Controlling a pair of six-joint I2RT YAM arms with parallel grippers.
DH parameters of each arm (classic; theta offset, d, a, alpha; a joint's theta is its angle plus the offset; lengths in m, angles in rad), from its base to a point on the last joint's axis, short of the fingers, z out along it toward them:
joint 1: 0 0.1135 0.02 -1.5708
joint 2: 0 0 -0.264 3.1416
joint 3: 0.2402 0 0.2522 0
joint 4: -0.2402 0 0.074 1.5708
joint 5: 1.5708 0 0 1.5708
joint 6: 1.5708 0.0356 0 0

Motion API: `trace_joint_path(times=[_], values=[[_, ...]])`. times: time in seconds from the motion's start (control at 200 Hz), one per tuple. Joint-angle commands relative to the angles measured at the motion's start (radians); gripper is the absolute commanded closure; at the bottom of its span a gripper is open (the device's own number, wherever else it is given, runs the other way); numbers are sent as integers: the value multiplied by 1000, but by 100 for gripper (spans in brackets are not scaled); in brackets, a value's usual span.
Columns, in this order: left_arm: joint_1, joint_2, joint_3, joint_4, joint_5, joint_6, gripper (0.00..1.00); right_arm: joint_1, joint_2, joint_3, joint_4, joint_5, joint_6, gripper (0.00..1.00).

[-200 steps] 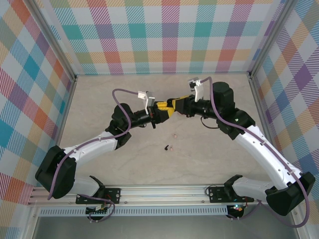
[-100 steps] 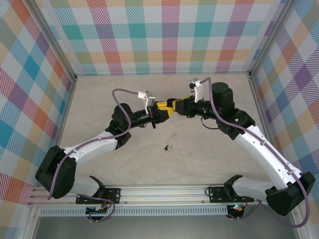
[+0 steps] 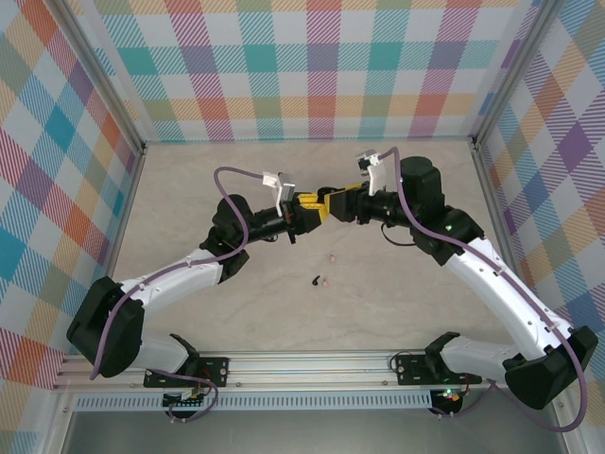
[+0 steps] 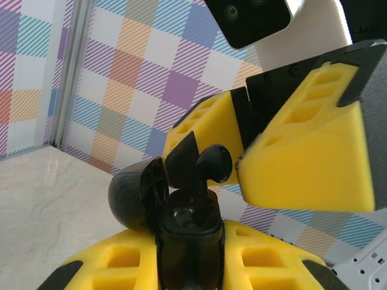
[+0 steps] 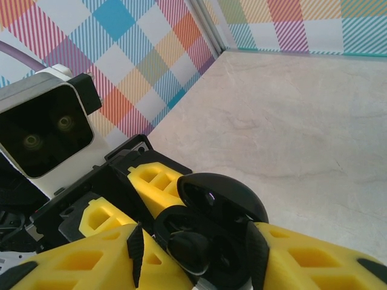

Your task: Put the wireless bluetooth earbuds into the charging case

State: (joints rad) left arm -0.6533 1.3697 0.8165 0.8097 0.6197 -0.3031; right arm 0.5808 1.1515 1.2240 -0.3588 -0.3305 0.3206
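1. From overhead, the left end effector (image 3: 304,216) and the right end effector (image 3: 333,202) meet tip to tip above the pale, marble-veined worktop (image 3: 189,189).
2. The left wrist view gives the close detail. The left end effector's pocketed yellow fingers are clamped on a glossy black clamshell charging case (image 4: 190,235) with its rounded lid hinged open. A small curved black earbud (image 4: 205,164) stands up from the case's mouth.
3. The right wrist view looks into the case, where that earbud sits in one well. The right end effector's black-padded fingers stand parted on either side of it, gripping nothing.
4. On the worktop, nearer the arm bases than the case, a loose black earbud (image 3: 314,280) lies just beside a small pinkish mark (image 3: 324,280). A second pinkish mark (image 3: 332,256) lies between that pair and the case.
5. Striped plaid walls (image 3: 312,66) enclose the worktop.
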Motion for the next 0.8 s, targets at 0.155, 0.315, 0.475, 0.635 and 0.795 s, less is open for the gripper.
trace_joint_path(times=[0.155,0.315,0.475,0.635,0.795], values=[[-15,-13,42,-16,22,16,80,7,10,60,-37,17,-8,45],[-14,-14,43,-33,26,26,80,7,5,72,-50,39,-2,41],[-15,-17,40,-41,25,29,80,7,3,84,-65,70,7,39],[-14,-21,38,-47,16,33,80,7,-8,85,-75,92,12,39],[-15,-21,38,-55,10,37,80,7,-15,88,-93,98,8,39]])
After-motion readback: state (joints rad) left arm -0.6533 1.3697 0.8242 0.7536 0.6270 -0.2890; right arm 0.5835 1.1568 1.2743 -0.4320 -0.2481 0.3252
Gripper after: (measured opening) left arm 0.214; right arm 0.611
